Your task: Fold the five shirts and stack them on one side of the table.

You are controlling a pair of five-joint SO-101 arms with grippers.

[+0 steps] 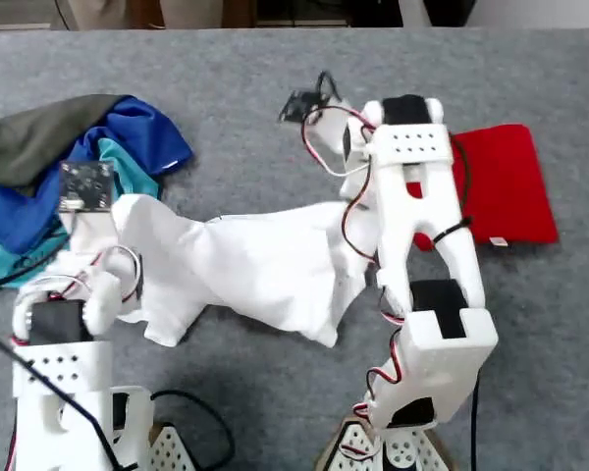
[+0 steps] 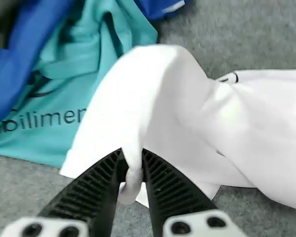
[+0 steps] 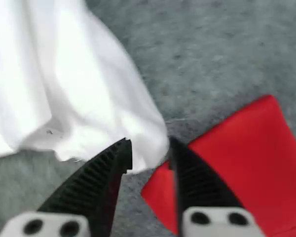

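A white shirt lies stretched across the middle of the grey table between both arms. My left gripper is shut on a bunched fold of the white shirt at its end near the shirt pile. At the other end, my right gripper is open, and an edge of the white shirt lies between its fingertips. A folded red shirt lies flat just beyond the right arm; the red shirt sits beside that gripper.
A pile of unfolded shirts sits at the table's left edge: dark grey, blue and teal. The teal shirt has printing on it. Loose cables hang near the right arm's wrist.
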